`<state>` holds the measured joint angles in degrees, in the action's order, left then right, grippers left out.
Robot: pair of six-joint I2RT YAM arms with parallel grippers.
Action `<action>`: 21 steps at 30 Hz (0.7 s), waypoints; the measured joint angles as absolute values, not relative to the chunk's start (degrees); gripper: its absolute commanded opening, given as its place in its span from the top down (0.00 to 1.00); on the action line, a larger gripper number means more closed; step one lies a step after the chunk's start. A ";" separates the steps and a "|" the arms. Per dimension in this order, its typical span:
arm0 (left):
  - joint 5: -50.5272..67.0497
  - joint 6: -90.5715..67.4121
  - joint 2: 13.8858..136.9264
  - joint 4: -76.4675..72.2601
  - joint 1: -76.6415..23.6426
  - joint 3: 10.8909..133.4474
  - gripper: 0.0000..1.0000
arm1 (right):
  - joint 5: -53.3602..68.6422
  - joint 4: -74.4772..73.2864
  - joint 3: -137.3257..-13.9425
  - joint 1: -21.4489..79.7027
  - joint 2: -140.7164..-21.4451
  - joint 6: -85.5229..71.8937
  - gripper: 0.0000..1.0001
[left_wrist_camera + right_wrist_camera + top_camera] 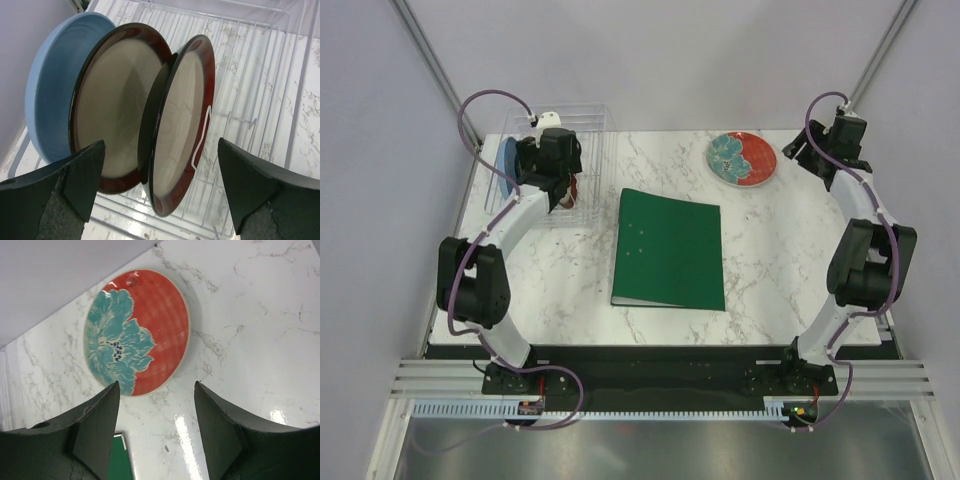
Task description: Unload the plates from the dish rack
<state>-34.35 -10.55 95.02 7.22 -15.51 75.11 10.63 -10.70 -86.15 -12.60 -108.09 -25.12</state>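
Observation:
The clear dish rack [588, 122] stands at the table's back left. In it, on edge, are a light blue plate [50, 100] and two brown-rimmed plates with cream centres [112, 110] [182, 125]. My left gripper [159, 150] is open over the rack, and the lower edge of the nearer brown-rimmed plate lies between its fingers without touching them. A red plate with a teal flower [137, 330] lies flat on the marble at the back right [743, 158]. My right gripper [156, 387] is open just short of that plate, with nothing in it.
A green binder [668, 248] lies flat in the middle of the marble table [770, 260]; its corner shows by the right gripper's finger [116, 460]. Grey walls close in the back and both sides. The rack's wire floor [260, 75] extends to the right of the plates.

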 measured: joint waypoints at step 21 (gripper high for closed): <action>-36.12 -9.15 106.69 7.73 -12.29 83.96 0.97 | 13.26 -10.28 -72.71 -9.39 -86.21 -23.68 0.33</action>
<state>-36.12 -9.15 106.69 7.73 -12.29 83.96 13.26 -10.28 -72.71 -9.39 -86.21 -23.68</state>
